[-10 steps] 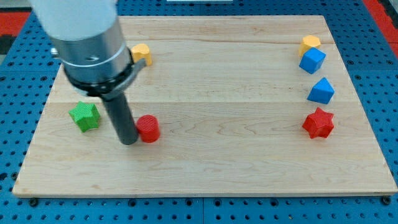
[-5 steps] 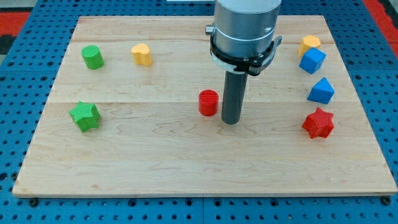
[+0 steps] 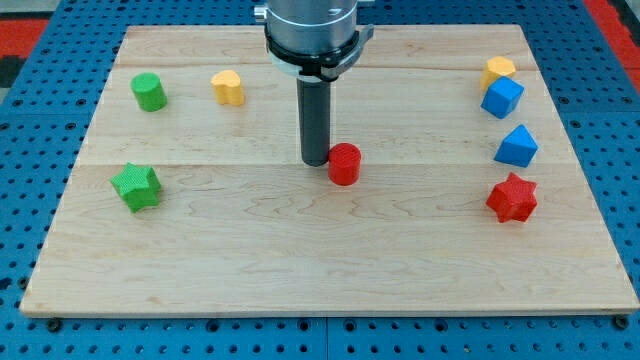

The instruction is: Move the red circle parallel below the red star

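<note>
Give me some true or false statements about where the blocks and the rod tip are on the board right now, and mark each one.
1. My tip sits just left of the red circle. True.
2. The red circle lies directly below the red star. False: it is far to the star's left, near mid-board.
3. The green star is on the view's left. True.
4. Both blue blocks are on the left. False: the blue cube and the other blue block are on the right.

A single camera looks down at a steep slant from in front of the counter (image 3: pixel 330 260), facing its far edge. It stands near enough that the wooden board fills almost the whole view, with blue pegboard (image 3: pixel 30 180) showing around it. The arm enters from the far side, its upper part cropped.
</note>
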`<action>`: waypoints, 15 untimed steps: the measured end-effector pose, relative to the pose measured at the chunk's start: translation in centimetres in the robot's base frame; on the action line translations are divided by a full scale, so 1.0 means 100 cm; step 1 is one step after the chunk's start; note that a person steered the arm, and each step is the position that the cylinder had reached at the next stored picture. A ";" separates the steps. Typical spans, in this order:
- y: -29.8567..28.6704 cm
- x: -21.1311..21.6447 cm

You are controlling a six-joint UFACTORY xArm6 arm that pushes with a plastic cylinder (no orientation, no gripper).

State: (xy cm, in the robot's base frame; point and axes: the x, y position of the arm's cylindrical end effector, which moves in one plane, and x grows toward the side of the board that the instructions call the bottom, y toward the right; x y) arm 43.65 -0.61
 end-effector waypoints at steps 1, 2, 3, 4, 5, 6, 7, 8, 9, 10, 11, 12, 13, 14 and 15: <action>0.018 -0.006; 0.040 -0.006; 0.062 -0.006; 0.082 -0.003; 0.082 -0.003; 0.074 0.000; 0.074 0.024; 0.084 0.048; 0.100 0.070; 0.107 0.077; 0.108 0.077; 0.116 0.077; 0.140 0.077; 0.163 0.077; 0.180 0.079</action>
